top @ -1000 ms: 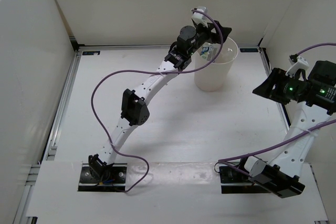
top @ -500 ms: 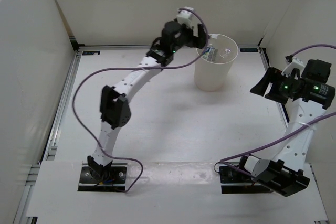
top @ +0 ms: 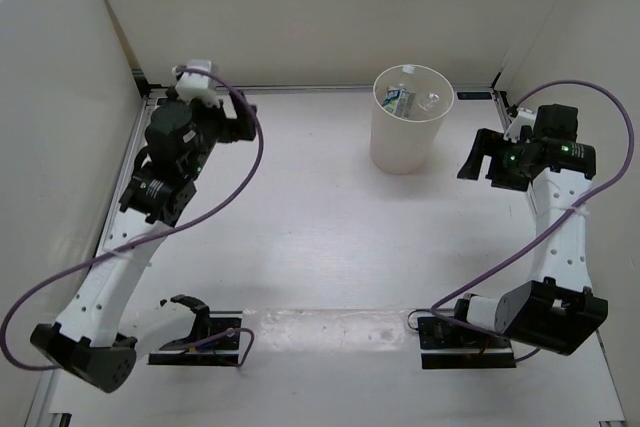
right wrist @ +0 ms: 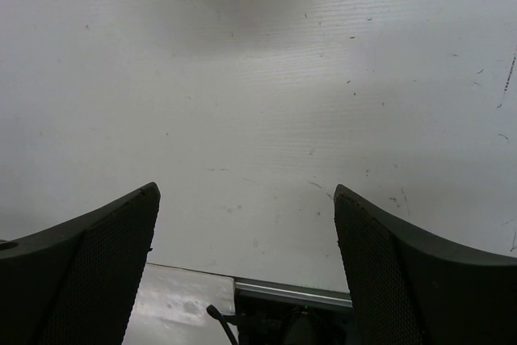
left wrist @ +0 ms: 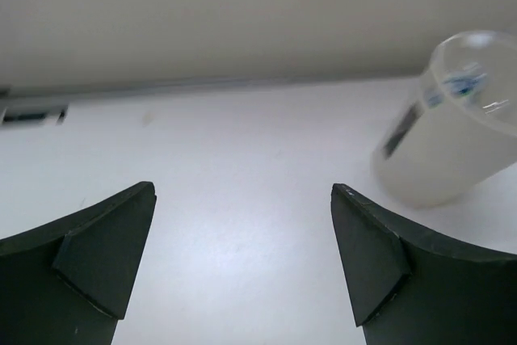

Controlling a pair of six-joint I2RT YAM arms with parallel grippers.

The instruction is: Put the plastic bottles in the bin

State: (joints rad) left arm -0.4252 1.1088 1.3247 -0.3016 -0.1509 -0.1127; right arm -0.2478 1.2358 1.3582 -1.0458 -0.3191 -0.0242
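Matte white table [top: 300, 217]; scuffs and dark specks are shown only by right wrist view. Cream, round, tapered bin [top: 405, 147] is stood upright at far edge, centre-right. Top view best shows inside: white-green-label bottle [top: 400, 100] & clear bottle [top: 430, 100]; others can't be made out. Left gripper [left wrist: 242, 189] & right gripper [right wrist: 246, 189] are spread wide, nothing held.

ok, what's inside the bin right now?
From the top view, the bin holds a clear bottle with a white-green label and a plain clear bottle beside it. Anything deeper is covered by those two and the bin's wall.
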